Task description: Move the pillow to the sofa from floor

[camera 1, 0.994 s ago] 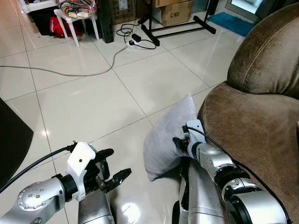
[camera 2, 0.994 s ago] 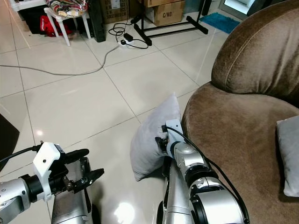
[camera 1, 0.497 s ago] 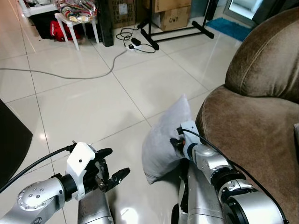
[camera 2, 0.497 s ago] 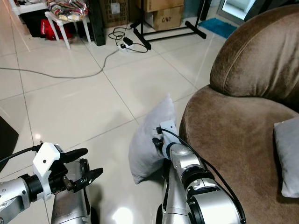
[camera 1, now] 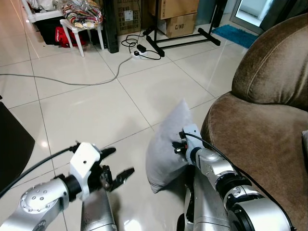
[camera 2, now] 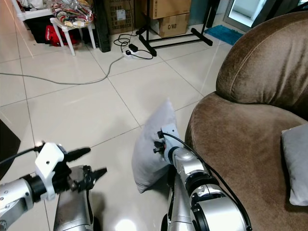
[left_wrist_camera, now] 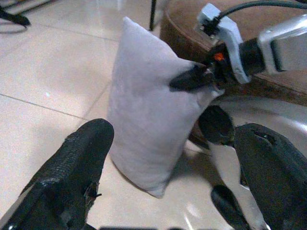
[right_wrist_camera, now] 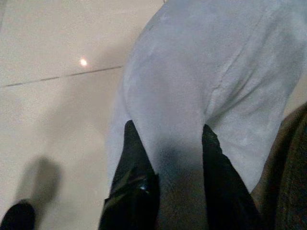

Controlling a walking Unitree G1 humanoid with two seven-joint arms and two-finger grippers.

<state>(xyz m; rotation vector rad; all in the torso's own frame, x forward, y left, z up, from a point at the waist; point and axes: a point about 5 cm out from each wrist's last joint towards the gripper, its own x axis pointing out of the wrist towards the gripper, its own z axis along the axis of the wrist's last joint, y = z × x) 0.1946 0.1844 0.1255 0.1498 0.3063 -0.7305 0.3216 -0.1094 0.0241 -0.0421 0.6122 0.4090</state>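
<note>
The right hand (right_wrist_camera: 165, 158) is clamped on the grey pillow (camera 1: 168, 147), its two black fingers (right_wrist_camera: 132, 158) set a little apart and pressed into the fabric, with a fold of the pillow pinched between them; the left wrist view shows the same grip from the side, the fingers biting into the pillow's upper edge on the sofa side. The pillow stands nearly upright just ahead of that hand, its lower corner down at the tiled floor (camera 1: 86, 106), though whether it touches the tiles cannot be told, and its back edge is close against the front of the brown sofa (camera 1: 260, 134), which rises just to the right of the hand. The left hand (camera 1: 115, 166) hangs low over the tiles, well to the left of the pillow and apart from it, its fingers spread wide and holding nothing. On the sofa seat, far to the right of the working hand, lies the edge of a second grey cushion (camera 2: 296, 163). Well beyond both hands, across the floor, a cardboard box (camera 1: 179, 23) carries the printed mark "C/NO", and a taller box (camera 1: 126, 13) beside it bears a white label too small to read; a white power strip (camera 1: 136, 53) with a grey cable (camera 1: 62, 81) trails over the tiles, near a black stand (camera 1: 180, 37) and a white plastic stool (camera 1: 79, 29)
</note>
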